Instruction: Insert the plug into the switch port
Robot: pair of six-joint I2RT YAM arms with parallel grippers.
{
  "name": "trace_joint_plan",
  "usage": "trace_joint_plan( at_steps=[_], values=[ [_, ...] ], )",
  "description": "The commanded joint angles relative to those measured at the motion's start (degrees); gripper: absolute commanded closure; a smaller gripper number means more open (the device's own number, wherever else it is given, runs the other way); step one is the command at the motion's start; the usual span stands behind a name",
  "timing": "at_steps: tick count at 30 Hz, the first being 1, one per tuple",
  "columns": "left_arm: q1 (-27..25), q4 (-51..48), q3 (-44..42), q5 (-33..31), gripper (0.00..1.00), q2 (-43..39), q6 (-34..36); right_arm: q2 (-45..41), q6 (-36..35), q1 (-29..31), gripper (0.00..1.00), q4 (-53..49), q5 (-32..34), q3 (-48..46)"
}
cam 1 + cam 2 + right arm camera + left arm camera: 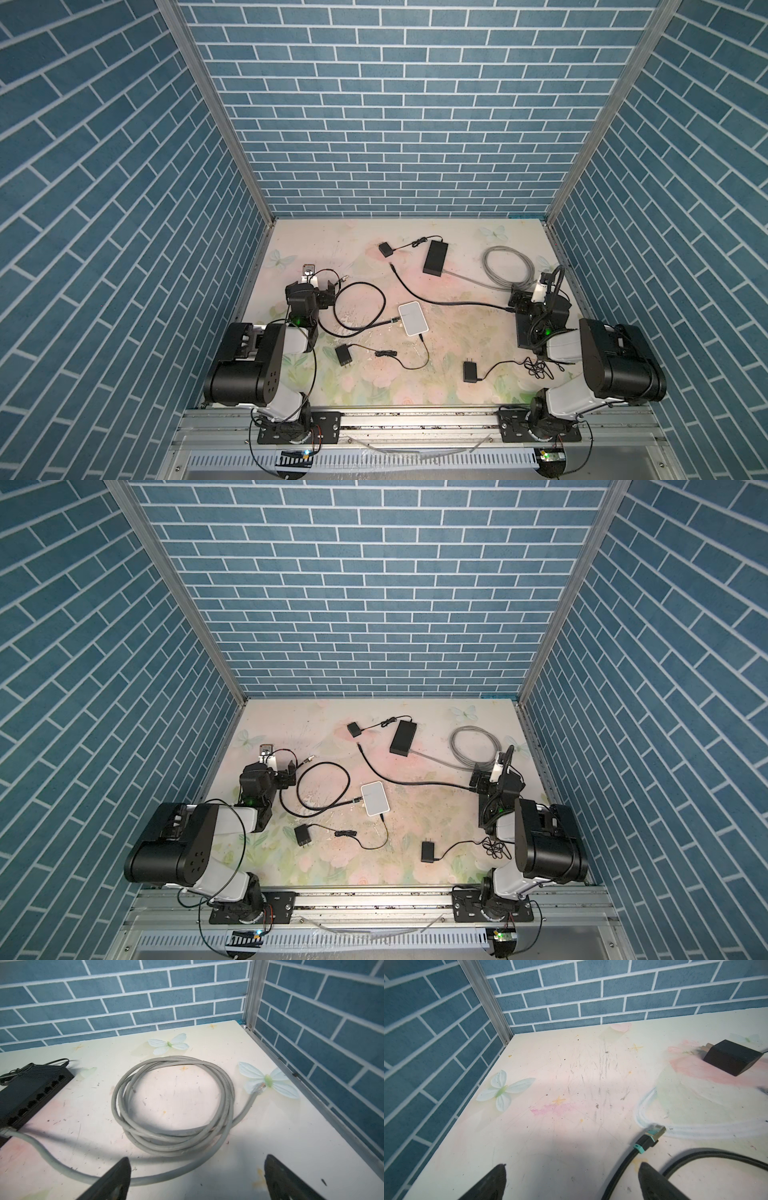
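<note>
I see both grippers low over the flower-printed table (374, 386), jaws spread fully and holding nothing. The left gripper (572, 1167) sits near the left edge. The teal-banded metal plug (654, 1133) on the black cable (708, 1155) lies flat just beside one finger (untouched). The right gripper (197, 1159) faces the coiled grey cable (172, 1142) near the back right corner. The black rectangular switch (31, 1093) lies near the back edge, and one grey cable end runs to its port face.

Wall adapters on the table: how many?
3. Far adapter sits left of the black switch; left adapter lies nearer than the white box; right adapter lies front right. Others may be hidden.
</note>
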Motion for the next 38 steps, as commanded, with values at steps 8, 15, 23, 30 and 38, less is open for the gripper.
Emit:
trace_joint_plan(
  at_steps=[8,15,23,30,38],
  values=[
    [-0.1,1.0,0.8,0.4,0.00,0.2,0.2,-0.4,-2.8,1.0,0.01,0.5,-3.0,1.0],
    [-0.2,1.0,0.7,0.4,0.00,0.3,0.2,0.1,-1.2,1.0,0.01,2.2,1.6,0.5],
    [-0.1,1.0,0.7,0.5,0.00,0.3,0.3,-0.7,1.5,0.8,0.01,1.3,7.6,0.0],
    [-0.1,1.0,0.7,0.4,0.00,0.3,0.2,0.0,-4.2,1.0,0.01,-8.7,-6.0,6.0],
    [-0.1,1.1,0.8,0.5,0.00,0.2,0.2,-0.2,-2.9,1.1,0.01,-8.1,-2.7,5.4]
  ],
)
